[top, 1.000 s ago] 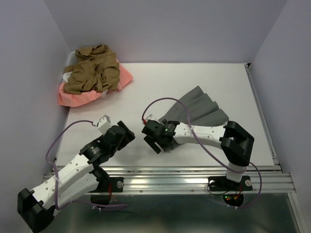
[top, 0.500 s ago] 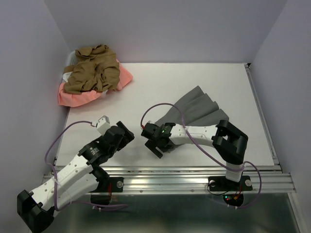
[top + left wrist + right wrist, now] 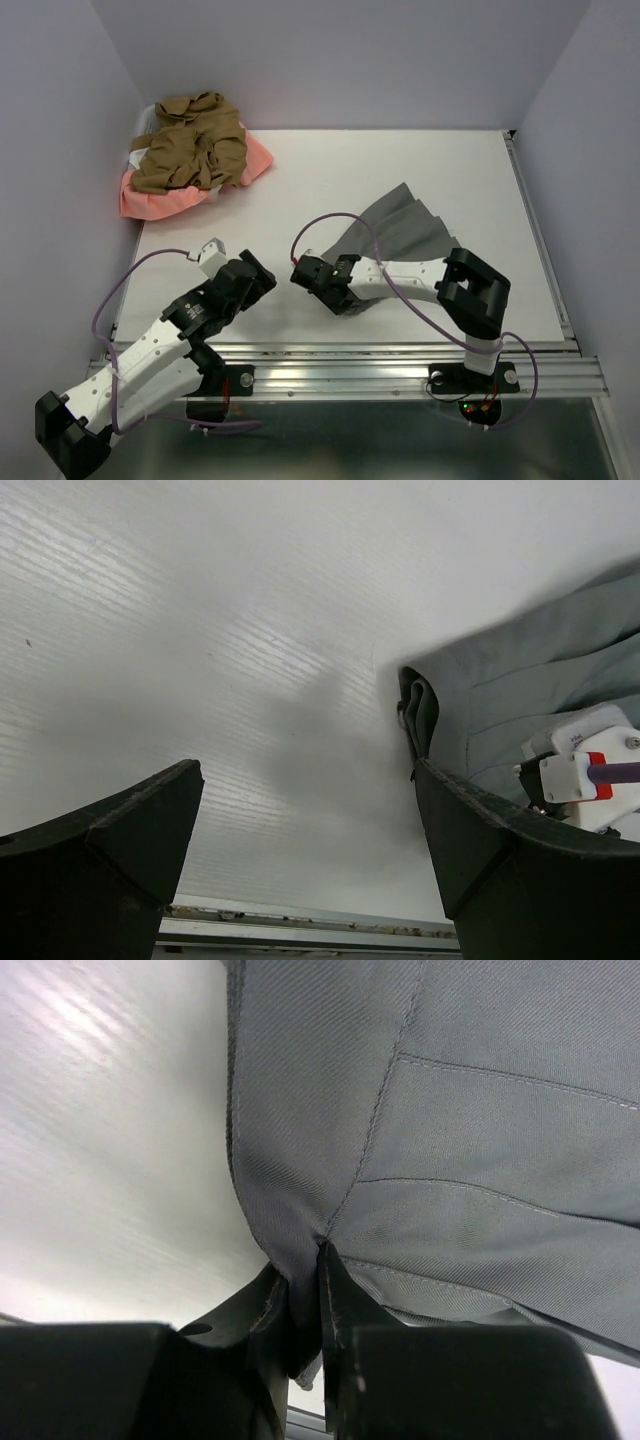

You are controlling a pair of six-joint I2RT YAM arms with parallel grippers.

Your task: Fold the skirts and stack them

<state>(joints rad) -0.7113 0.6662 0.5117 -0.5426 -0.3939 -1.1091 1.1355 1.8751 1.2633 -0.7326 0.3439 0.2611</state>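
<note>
Right wrist view: two dark fingers (image 3: 350,1310) of the right gripper (image 3: 305,1280) clamped together on a bunched edge of the grey skirt (image 3: 450,1110), at a meeting of seams. Cloth drawn up into a small peak at the pinch, then spreading away smooth, with stitched panels across it. To the left of the cloth, bare white table (image 3: 90,1110).

Left wrist view: fingers (image 3: 110,860) of the left gripper (image 3: 305,780) spread wide, nothing between them but table. Off to the right, by the right-hand finger, a folded corner of the grey skirt, and a white part of the right arm (image 3: 585,765) over the cloth.

Top external view: grey skirt right of the table's middle, fanned out toward the far right, its narrow near end at the right gripper. Left gripper just to the left of that, apart from the cloth. At the far left corner, tan-brown skirt (image 3: 190,150) heaped on top of the salmon-pink skirt (image 3: 150,200), well apart from both grippers.
</note>
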